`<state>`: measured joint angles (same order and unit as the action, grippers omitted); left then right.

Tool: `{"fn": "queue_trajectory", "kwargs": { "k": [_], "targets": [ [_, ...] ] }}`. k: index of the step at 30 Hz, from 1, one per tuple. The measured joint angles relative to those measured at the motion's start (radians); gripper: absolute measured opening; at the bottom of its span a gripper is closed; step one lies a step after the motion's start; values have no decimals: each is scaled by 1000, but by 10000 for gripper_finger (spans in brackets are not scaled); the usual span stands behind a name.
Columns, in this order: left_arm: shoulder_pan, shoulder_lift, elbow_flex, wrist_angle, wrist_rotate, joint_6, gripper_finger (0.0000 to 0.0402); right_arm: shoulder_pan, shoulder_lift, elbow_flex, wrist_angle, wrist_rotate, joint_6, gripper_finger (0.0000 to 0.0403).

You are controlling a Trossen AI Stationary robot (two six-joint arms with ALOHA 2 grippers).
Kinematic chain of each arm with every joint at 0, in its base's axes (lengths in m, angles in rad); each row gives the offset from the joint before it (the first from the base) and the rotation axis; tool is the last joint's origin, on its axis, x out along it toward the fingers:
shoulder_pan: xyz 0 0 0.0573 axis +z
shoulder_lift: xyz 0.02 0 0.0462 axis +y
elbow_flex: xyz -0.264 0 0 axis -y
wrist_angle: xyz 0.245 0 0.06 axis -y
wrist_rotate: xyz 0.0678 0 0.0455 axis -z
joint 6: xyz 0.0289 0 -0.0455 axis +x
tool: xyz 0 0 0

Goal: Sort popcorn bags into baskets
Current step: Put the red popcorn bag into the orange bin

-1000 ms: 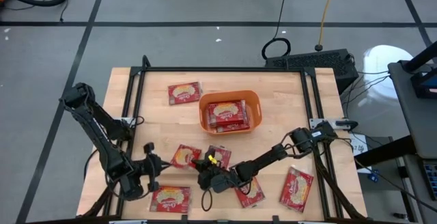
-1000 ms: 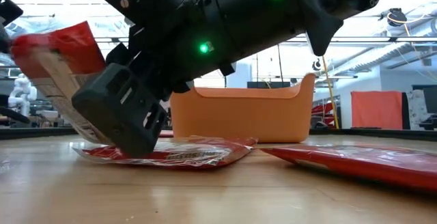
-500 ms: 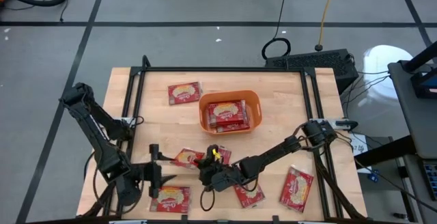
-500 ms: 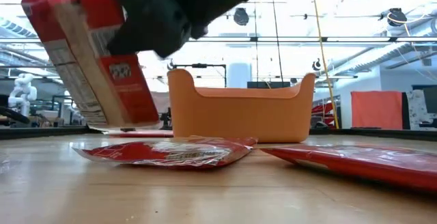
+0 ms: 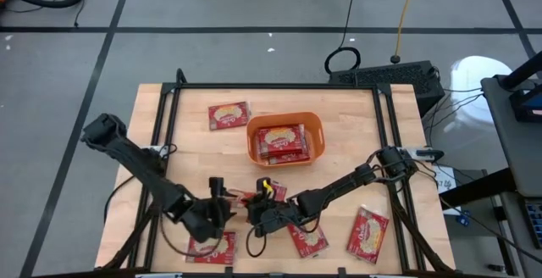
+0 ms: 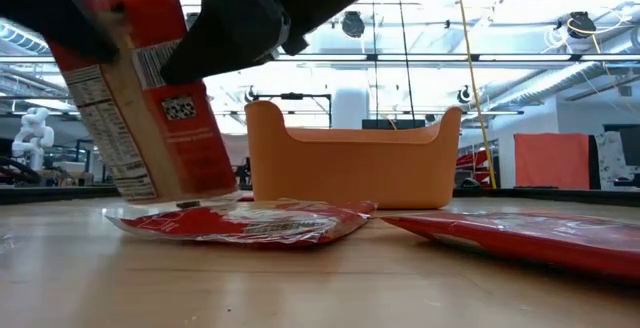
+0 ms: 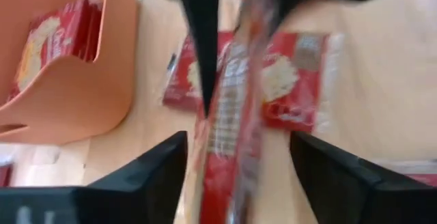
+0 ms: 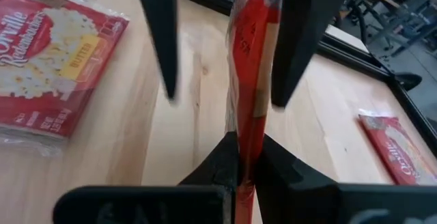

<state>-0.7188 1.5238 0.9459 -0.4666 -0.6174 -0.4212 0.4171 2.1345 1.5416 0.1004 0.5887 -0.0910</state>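
My right gripper (image 8: 246,157) is shut on a red popcorn bag (image 6: 140,98), held on edge near the table's front middle. My left gripper (image 7: 237,142) is open, one finger on either side of that bag (image 7: 229,135), touching nothing. In the high view the two grippers meet head-on, left (image 5: 229,212) and right (image 5: 254,212). The orange basket (image 5: 284,138) stands beyond them with bags lying flat inside. Other bags lie flat on the table: one (image 5: 229,115) at the far side, one (image 5: 212,248) at the near left, two (image 5: 309,240) (image 5: 368,231) at the near right. My right gripper pinches the bag by its right side, about midway up, between its two fingers, which close on the bag's two flat faces (image 8: 247,125). The fingers come slanting down from the table's right. The bag hangs tilted between them; whether its lower edge (image 6: 165,196) touches the table I cannot tell.
A flat bag (image 6: 240,223) lies on the table just in front of the held one, and another (image 6: 520,233) lies to the right. The table's black frame rail (image 8: 355,46) runs along its edge. Bare wood (image 5: 186,155) lies at the left.
My right gripper has risen from the table with the bag, which now hangs tilted in it instead of leaning low beside the gripper. My left gripper has gone toward the table's right edge, up to the held bag, and now has a finger on each side of it.
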Motion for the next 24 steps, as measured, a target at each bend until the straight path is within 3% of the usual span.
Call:
{"fn": "queue_trajectory", "kwargs": {
  "k": [12, 17, 24],
  "targets": [
    [8, 11, 0, 13, -32, -21, 33, 0, -35, -2, -57, 12, -23, 29],
    [-19, -19, 1, 36, -88, -7, 25, 35, -119, -3, -150, 109, -27, 79],
    [-94, -128, -2, 100, -176, 95, 46, 115, -284, -63, -315, 207, 142, 147]
  ]
}}
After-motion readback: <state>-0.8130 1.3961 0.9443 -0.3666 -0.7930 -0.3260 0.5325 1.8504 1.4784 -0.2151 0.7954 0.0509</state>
